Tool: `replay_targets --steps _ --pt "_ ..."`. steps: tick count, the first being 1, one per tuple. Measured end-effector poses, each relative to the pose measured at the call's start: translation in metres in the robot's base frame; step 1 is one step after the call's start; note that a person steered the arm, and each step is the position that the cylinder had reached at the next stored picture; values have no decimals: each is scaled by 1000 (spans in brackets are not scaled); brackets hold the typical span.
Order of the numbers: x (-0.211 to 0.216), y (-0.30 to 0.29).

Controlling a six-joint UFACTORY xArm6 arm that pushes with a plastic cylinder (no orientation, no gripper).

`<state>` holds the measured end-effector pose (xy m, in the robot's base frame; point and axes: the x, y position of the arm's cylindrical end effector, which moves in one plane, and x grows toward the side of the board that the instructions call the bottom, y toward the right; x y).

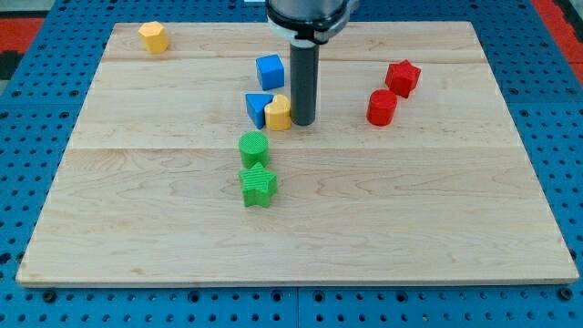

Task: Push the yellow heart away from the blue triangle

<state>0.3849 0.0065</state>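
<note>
Task is sitting at roughly zero: the yellow heart (278,114) is still touching the blue triangle (258,107) on its right side, just above the frame's centre. No gap is showing between them.

My tip (302,122) is resting just right of the heart, touching it or nearly so. From that side a push would be driving the heart into the triangle, so I'm judging the tip needs repositioning before any real separation.

No pincer on this rig, just the rod, so there's no open or closed state to report.

Room check:
- Blue cube (270,71) is sitting just above the pair, blocking an upward route.
- Green cylinder (254,148) and green star (259,185) are stacking up below, slightly left.
- Red cylinder (382,107) and red star (402,77) are lying well to the right, with open bench (137,228) in between.
- Yellow hexagon (153,37) is far off at upper left, near the bench edge.

Best lane is looking like rightward or lower right. Bench edges are all well away.
</note>
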Motion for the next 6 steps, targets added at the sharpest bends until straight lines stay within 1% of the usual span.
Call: replay_targets --steps 1,2,3,4,5,6 --pt "-17 -14" --pt "-21 -20" --pt "10 6" --pt "21 -10" --pt "-34 -57" --pt "-45 -100"
